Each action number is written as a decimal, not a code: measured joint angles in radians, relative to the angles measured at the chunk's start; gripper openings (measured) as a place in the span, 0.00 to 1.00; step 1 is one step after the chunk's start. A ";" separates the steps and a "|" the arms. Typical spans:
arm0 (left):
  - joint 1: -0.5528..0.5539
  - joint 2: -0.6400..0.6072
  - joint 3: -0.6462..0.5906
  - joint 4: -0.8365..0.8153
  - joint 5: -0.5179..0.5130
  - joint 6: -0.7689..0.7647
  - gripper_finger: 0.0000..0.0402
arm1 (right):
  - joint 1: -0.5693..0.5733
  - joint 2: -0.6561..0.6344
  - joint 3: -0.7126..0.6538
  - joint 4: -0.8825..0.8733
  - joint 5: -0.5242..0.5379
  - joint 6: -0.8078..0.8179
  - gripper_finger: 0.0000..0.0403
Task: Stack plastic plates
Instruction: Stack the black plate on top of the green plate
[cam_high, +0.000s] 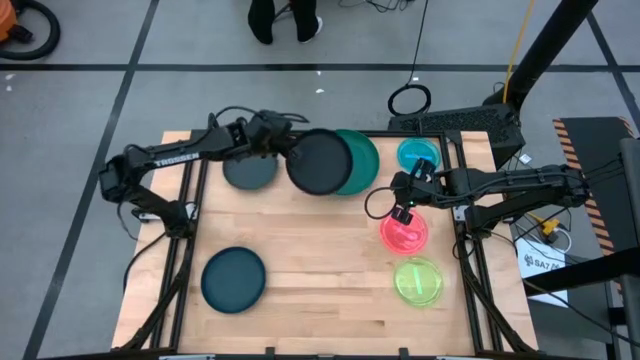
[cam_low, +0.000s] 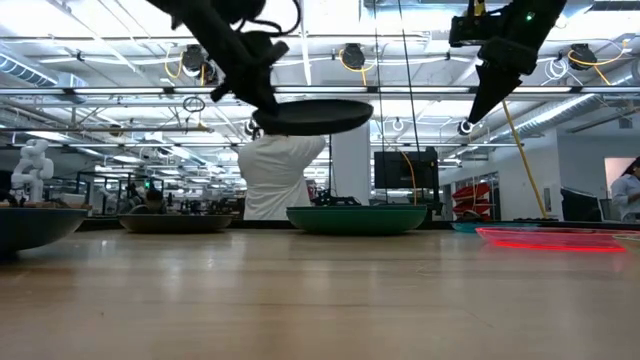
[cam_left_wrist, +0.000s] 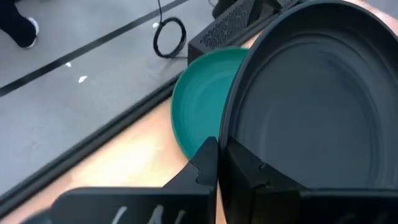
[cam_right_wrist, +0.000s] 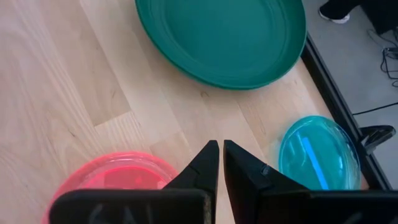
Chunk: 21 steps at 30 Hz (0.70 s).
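Dark grey plate level, rim pinched by left gripper above green plate; right gripper fingers together, empty

Bare wood mid-table; plates crowd back & right edges.

Right gripper fingers nearly together above wood table; green plate, pink plate, blue plate around it

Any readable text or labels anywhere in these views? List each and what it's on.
"TROSSEN": white letters on the left arm, high view.
White label on the floor right of the table: print too small to read.
Plates and both grippers: no readable markings.
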 joint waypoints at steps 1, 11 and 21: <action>0.012 0.014 0.000 0.023 0.006 0.006 0.03 | 0.000 0.000 0.000 0.000 0.000 -0.003 0.04; 0.098 0.167 0.000 0.273 0.124 0.002 0.03 | 0.000 0.000 0.000 0.067 -0.003 -0.081 0.04; 0.094 0.386 0.212 0.239 0.186 0.057 0.03 | 0.000 0.000 0.000 0.115 -0.005 -0.127 0.04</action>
